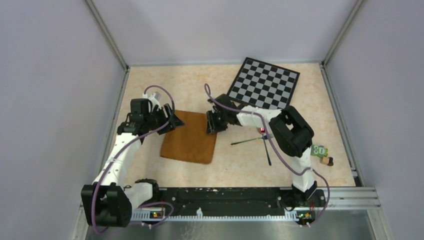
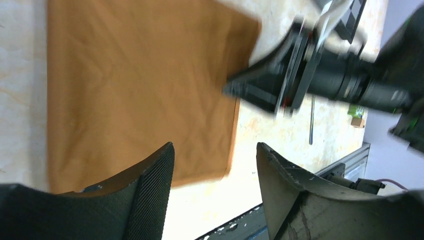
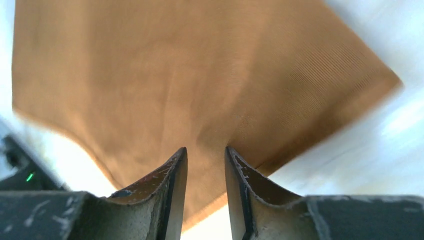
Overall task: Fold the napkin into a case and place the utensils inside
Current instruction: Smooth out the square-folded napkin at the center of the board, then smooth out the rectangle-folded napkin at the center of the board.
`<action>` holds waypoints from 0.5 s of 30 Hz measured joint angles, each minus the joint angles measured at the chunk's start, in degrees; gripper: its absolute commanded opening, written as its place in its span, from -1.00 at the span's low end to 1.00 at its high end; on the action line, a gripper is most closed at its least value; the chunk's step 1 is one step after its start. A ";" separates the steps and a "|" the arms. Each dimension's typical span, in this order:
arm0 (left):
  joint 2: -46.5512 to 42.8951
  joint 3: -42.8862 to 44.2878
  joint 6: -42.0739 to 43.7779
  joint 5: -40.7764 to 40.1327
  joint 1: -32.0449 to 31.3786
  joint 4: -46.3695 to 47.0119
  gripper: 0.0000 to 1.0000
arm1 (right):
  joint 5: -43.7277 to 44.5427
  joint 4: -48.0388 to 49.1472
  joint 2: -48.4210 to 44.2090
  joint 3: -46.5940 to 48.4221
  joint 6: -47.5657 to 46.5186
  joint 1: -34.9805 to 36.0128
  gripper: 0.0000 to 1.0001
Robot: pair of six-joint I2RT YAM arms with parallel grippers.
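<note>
1. The napkin (image 1: 189, 139) lies flat on the table (image 1: 150, 90), unfolded, turned slightly askew.
2. The left gripper (image 1: 169, 120) sits at the napkin's far left corner.
3. The right gripper (image 1: 212, 123) sits at the napkin's far right corner, facing the left one across the cloth.
4. How wide either pair of jaws stands cannot be told from above.
5. The utensils (image 1: 247, 141) lie right of the napkin, apart from it, crossing near their heads under the right arm.
6. A checkered board (image 1: 264, 83) lies tilted at the far side.
7. A small green-and-brown block (image 1: 320, 153) rests near the right wall.
</note>
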 measured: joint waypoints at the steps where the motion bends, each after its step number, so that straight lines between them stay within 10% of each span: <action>1: -0.02 -0.52 -0.07 0.39 -0.24 0.31 0.33 | 1.18 -1.16 1.57 2.93 -2.32 -1.36 -0.26; 8: 1.09 -7.15 -2.14 2.05 -5.44 3.21 0.32 | 5.44 -13.18 10.82 24.28 -14.43 -7.32 0.33; 15: -0.57 -9.42 -7.89 -2.40 -7.61 3.41 0.13 | 6.08 -18.80 -2.45 17.16 -9.33 -6.51 0.39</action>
